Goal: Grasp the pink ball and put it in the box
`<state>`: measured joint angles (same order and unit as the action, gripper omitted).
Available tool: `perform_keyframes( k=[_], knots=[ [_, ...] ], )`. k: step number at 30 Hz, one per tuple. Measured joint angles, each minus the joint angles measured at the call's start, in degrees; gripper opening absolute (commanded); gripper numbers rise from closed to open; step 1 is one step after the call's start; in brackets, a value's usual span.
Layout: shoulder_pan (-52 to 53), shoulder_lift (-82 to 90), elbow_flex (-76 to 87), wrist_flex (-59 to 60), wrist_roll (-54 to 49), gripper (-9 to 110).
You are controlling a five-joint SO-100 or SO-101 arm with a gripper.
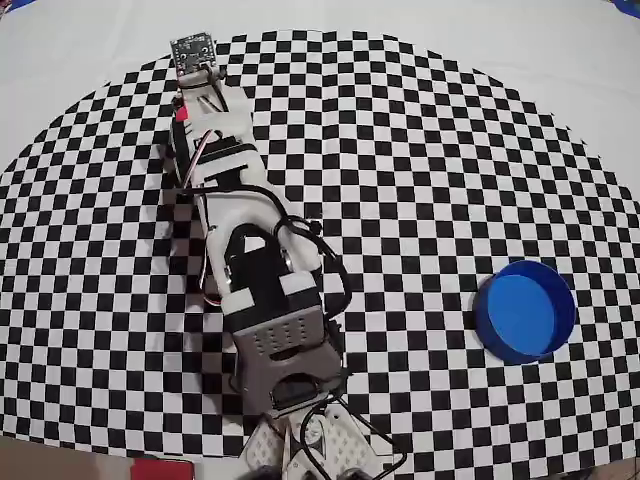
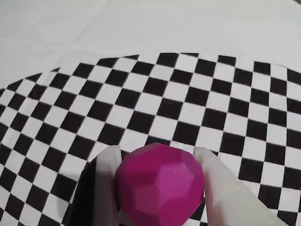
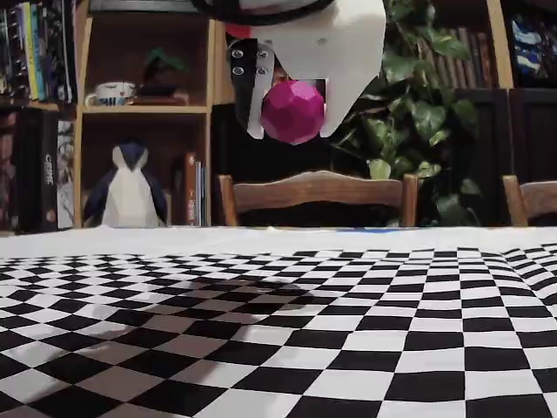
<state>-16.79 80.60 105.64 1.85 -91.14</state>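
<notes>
Checkered cloth [image 3: 365, 348] covers table, white cloth [image 1: 420, 25] beyond it. Fixed view: wooden chair [image 3: 318, 196] behind table at 12 o'clock, second chair [image 3: 533, 200] at 3. Bookshelf [image 3: 144, 109] at 10, holding mug [image 3: 111, 92], penguin toy [image 3: 130, 187], books [image 3: 193, 190]. Leafy plant [image 3: 418, 113] at 2. Room dim.

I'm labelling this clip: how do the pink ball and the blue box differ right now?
The pink ball is a small faceted magenta sphere; the box is a wider, shallow, round blue tub. The ball is held in the pincer, raised off the checkered cloth in the fixed view; the box rests on that cloth in the overhead view. Both have plain, single colours.
</notes>
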Motion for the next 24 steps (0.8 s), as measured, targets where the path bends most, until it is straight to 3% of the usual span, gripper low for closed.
perform_keyframes(
  k=[24],
  knots=[
    [2.2, 11.43, 9.76, -0.09, 0.0, 0]
  ],
)
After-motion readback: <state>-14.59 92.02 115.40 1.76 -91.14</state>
